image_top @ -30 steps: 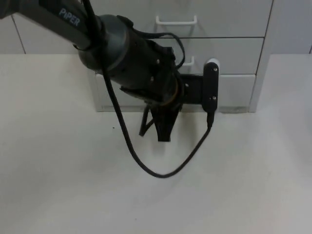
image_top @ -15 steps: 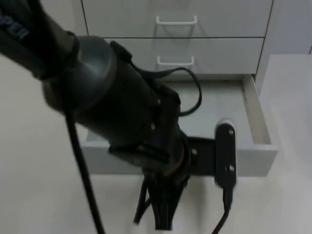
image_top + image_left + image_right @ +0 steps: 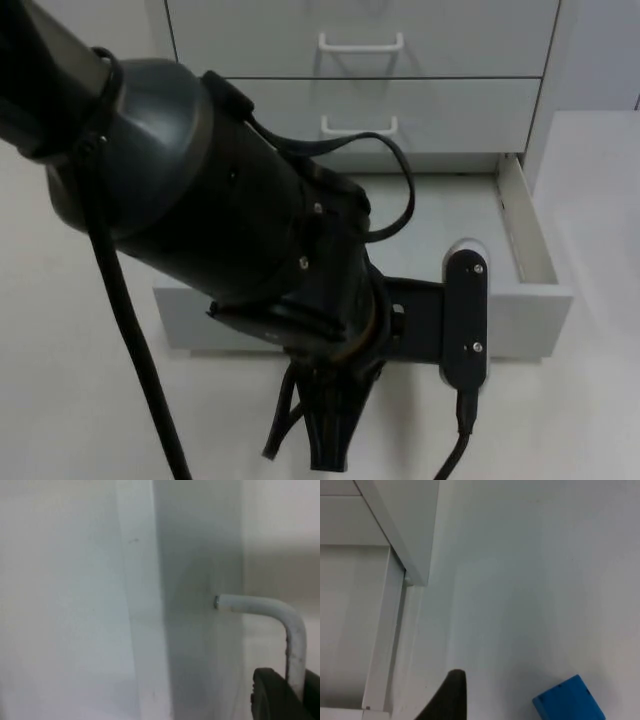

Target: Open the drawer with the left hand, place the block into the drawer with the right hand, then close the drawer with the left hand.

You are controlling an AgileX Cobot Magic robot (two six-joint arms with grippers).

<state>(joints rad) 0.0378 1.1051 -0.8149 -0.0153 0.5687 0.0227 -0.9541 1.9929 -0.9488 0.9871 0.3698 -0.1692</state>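
The left arm (image 3: 200, 210) is a chunky, rounded, glossy dark-grey shell, with small screws dotted along the wrist. Its left gripper (image 3: 325, 440) has matte black fingers (image 3: 330, 445), slim and tapering to narrow tips.

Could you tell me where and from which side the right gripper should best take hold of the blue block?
Probably from above, fingers across two opposite flat side faces of the blue block. It lies alone on the white table, beside the open drawer, so both sides look free.
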